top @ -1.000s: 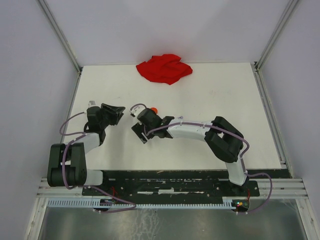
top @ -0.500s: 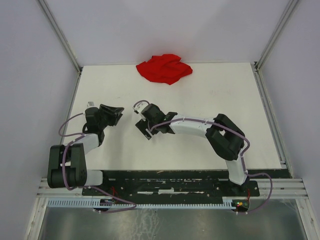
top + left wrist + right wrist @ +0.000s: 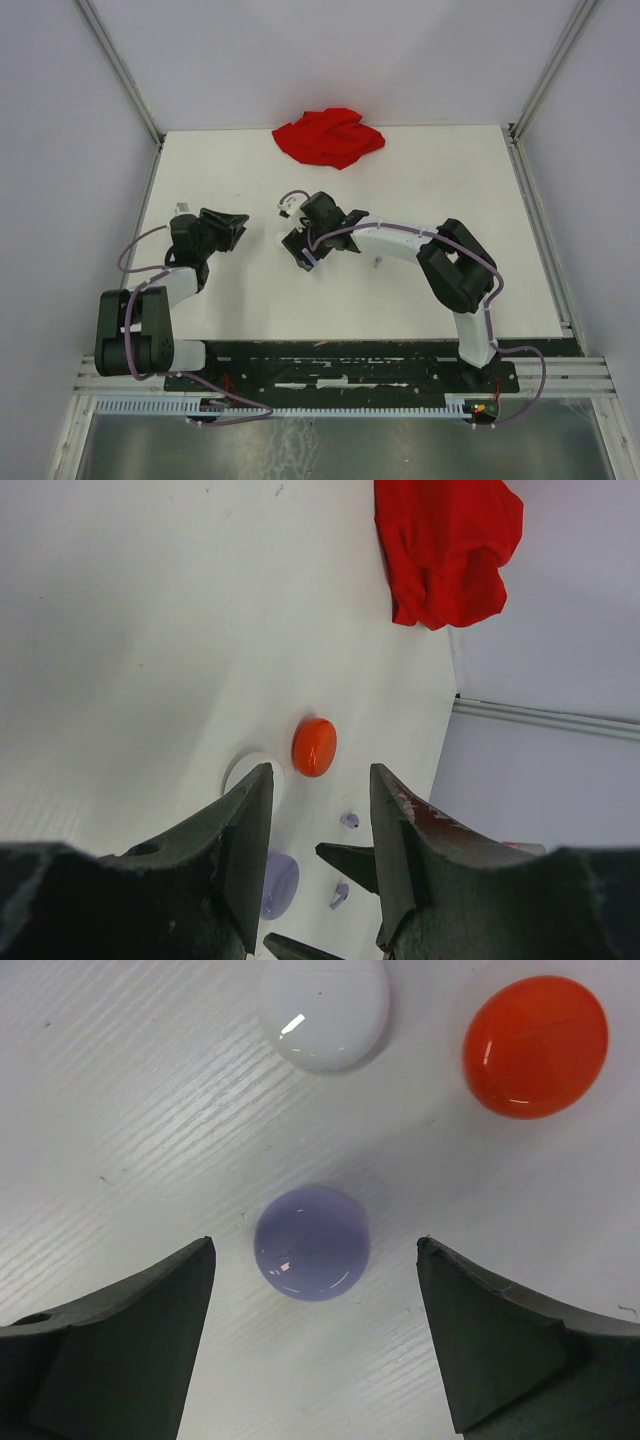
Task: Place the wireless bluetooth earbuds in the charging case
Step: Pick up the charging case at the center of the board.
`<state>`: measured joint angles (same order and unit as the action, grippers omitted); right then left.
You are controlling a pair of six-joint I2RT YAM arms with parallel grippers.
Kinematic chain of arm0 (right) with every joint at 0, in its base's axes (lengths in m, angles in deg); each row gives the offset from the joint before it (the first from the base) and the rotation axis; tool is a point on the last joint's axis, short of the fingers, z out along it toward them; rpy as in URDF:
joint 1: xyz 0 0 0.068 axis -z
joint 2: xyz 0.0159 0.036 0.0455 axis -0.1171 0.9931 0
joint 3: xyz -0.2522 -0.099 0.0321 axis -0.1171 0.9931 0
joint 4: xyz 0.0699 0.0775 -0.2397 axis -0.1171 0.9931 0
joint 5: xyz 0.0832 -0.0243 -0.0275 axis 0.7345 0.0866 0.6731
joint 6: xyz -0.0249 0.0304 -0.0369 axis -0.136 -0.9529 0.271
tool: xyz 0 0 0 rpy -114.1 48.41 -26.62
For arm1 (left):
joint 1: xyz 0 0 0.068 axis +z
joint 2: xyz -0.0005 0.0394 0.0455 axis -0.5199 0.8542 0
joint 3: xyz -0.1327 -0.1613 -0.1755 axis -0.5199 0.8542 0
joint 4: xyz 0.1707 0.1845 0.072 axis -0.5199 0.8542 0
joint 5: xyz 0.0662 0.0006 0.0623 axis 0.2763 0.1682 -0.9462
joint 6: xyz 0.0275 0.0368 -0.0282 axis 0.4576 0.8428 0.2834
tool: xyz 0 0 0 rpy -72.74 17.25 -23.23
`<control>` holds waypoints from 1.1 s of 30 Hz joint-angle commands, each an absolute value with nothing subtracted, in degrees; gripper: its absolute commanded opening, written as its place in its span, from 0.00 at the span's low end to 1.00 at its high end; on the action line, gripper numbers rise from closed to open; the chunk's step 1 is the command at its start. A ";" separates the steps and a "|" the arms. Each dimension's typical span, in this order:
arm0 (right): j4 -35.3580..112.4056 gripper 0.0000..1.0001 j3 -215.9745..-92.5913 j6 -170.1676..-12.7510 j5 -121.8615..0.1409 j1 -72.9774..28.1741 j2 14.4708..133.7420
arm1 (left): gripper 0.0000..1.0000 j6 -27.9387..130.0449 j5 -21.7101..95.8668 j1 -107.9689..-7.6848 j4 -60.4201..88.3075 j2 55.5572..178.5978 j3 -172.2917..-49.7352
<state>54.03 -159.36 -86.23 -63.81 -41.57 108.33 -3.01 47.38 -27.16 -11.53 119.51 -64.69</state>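
In the right wrist view my right gripper (image 3: 315, 1248) is open and points down, its fingers on either side of a glossy round lavender charging case (image 3: 311, 1242) that lies shut on the table. A white case (image 3: 323, 1010) and a red case (image 3: 535, 1045) lie beyond it. In the left wrist view two tiny lavender earbuds (image 3: 349, 820) (image 3: 339, 893) lie loose on the table near the right gripper's fingertips (image 3: 352, 865). My left gripper (image 3: 320, 770) is open and empty, held up over the table to the left of the cases. From above, the right gripper (image 3: 297, 250) hides the cases.
A crumpled red cloth (image 3: 329, 137) lies at the table's far edge. A tiny pale piece (image 3: 377, 263) sits on the table beside the right forearm. Grey walls close in the white table (image 3: 450, 190) on three sides.
The right gripper has moved right and farther back, now covering the red case from above, and its jaws have spread wider. The left arm has stayed still.
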 commanded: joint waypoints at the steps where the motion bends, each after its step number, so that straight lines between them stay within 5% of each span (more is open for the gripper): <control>1: 54.23 0.90 -160.27 -84.91 -58.42 -41.97 107.23 | 0.50 -1.53 48.59 -26.86 -14.45 119.19 -64.68; 33: 54.89 0.89 -163.30 -85.91 -56.21 -42.05 111.69 | 0.49 -1.65 48.95 -26.80 -15.59 120.64 -64.68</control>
<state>56.02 -162.63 -85.81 -57.23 -41.87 112.24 -3.01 48.41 -27.16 -12.79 120.43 -64.69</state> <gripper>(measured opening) 0.891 0.496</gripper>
